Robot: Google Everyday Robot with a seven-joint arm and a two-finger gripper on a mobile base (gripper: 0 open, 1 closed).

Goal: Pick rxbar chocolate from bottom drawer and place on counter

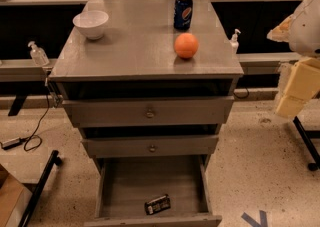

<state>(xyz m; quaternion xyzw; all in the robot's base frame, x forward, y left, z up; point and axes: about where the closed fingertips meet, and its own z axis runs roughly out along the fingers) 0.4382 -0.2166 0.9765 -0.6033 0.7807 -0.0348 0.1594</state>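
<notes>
Speckled floor (250, 141), grey cabinet bench (115, 113); counter (135, 51) carries bowl (90, 23), can (183, 12), orange (186, 45). Open bottom drawer (120, 186) holds rxbar chocolate (157, 204) near its front wall. Far right, gripper (295, 96), well apart; jaws open. Best reach down from above, grip across short side.

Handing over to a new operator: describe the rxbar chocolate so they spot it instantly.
Find the grey three-drawer cabinet, left of the gripper at the picture's right edge; its bottom drawer is pulled open. The rxbar chocolate lies near its front wall, alone inside: small, flat, black-wrapped, unlike the orange on the counter.
</notes>
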